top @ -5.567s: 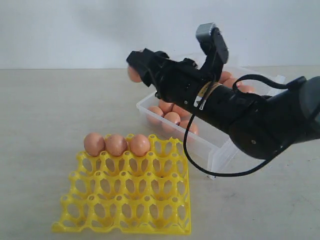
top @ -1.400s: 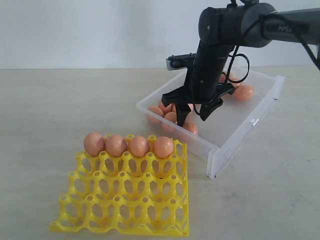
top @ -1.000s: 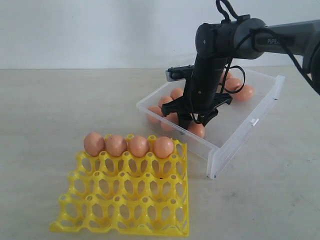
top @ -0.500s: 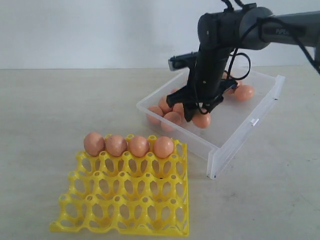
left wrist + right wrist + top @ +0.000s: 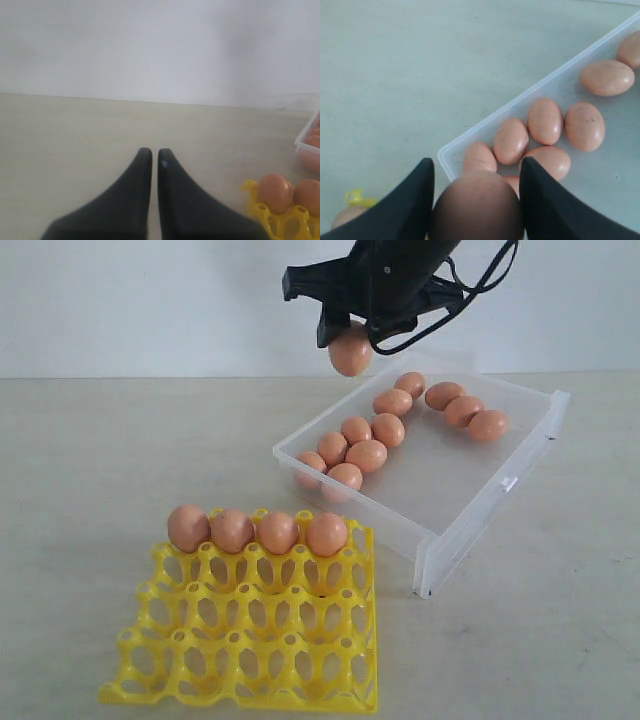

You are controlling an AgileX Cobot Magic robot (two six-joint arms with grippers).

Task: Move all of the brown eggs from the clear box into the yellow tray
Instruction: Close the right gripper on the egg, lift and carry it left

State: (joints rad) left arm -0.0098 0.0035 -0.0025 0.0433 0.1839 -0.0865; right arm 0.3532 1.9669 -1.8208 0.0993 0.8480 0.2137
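my left tool (image 5: 150, 152) hangs high over the bare surface (image 5: 75, 130), fingers pressed together on nothing; i judge it's parked there because this job needs only one arm. next over, the yellow tray (image 5: 250, 660) has four brown eggs (image 5: 257, 531) seated along its far row, so the cups seem to be filling in order, second row next. the right tool (image 5: 476, 175) clamps one egg (image 5: 350, 352) by its sides, high above the left edge of the clear box (image 5: 455, 475), likely to clear the wall. the rest lie loose inside the box.
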